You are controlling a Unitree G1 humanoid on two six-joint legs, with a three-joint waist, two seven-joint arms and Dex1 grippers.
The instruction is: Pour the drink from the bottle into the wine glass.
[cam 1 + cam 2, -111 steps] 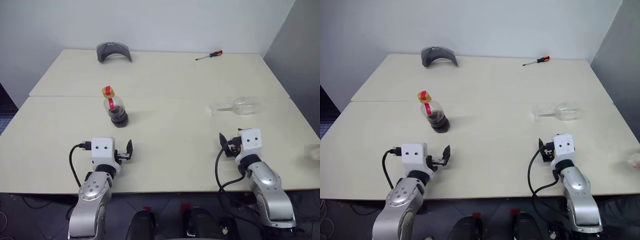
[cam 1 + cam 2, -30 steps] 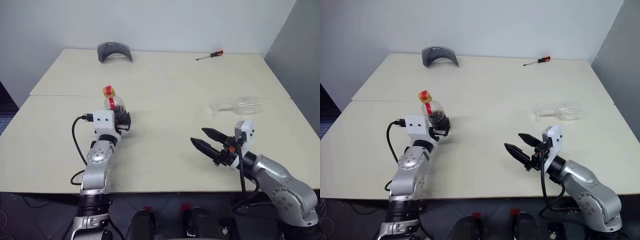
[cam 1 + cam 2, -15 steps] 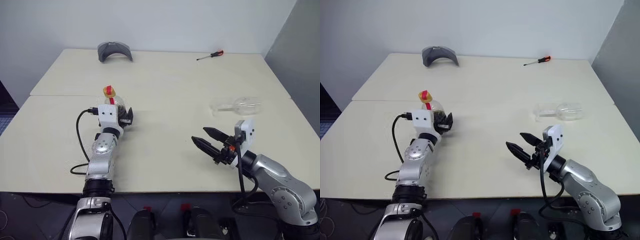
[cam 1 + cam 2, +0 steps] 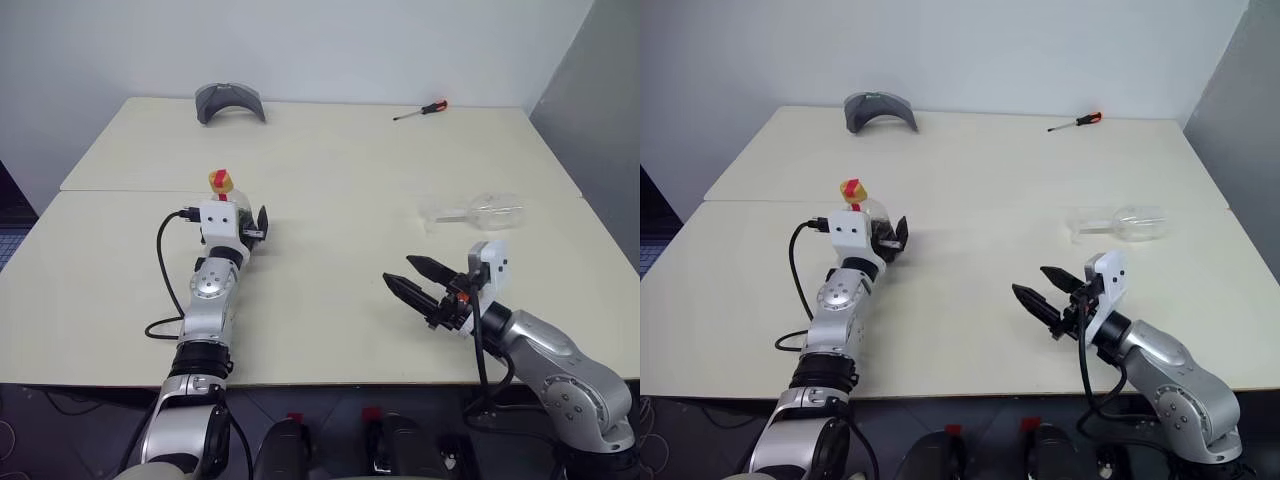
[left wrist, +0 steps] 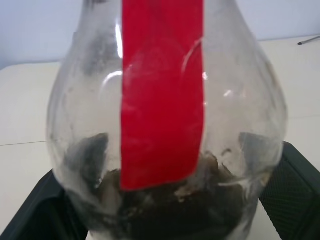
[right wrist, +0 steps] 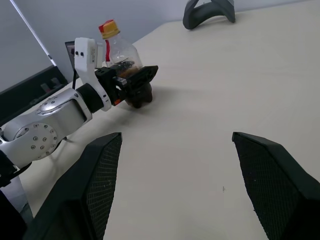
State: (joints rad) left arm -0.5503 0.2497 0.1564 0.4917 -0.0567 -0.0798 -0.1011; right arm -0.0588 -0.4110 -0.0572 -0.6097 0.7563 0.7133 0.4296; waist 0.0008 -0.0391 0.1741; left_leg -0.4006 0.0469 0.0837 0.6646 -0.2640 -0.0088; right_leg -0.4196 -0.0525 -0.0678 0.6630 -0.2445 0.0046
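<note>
- Bottle [image 6: 121,60] stands upright on the left half of the tabletop [image 4: 340,170], roughly midway between the near and far edges; its yellow cap [image 4: 220,181] pokes up above the left arm's white wrist block.
- Drink [image 5: 165,210] sits dark and low in the bottle's rounded belly, under a red label strip [image 5: 162,90].
- Left pincer [image 6: 132,82] is around the lower body of the bottle, one black finger [image 5: 295,195] on each side; whether the fingers press the plastic I cannot tell.
- Wine glass [image 4: 480,212] lies on its side toward the right edge of the tabletop, well apart from the bottle, foot pointing left.
- Right pincer [image 4: 418,286] hangs well above the tabletop near the front edge, between bottle and glass, fingers spread wide and holding nothing.
- Red-handled screwdriver [image 4: 420,110] lies near the far edge on the right side.
- Grey curved object [image 4: 229,102] rests near the far edge on the left side.
</note>
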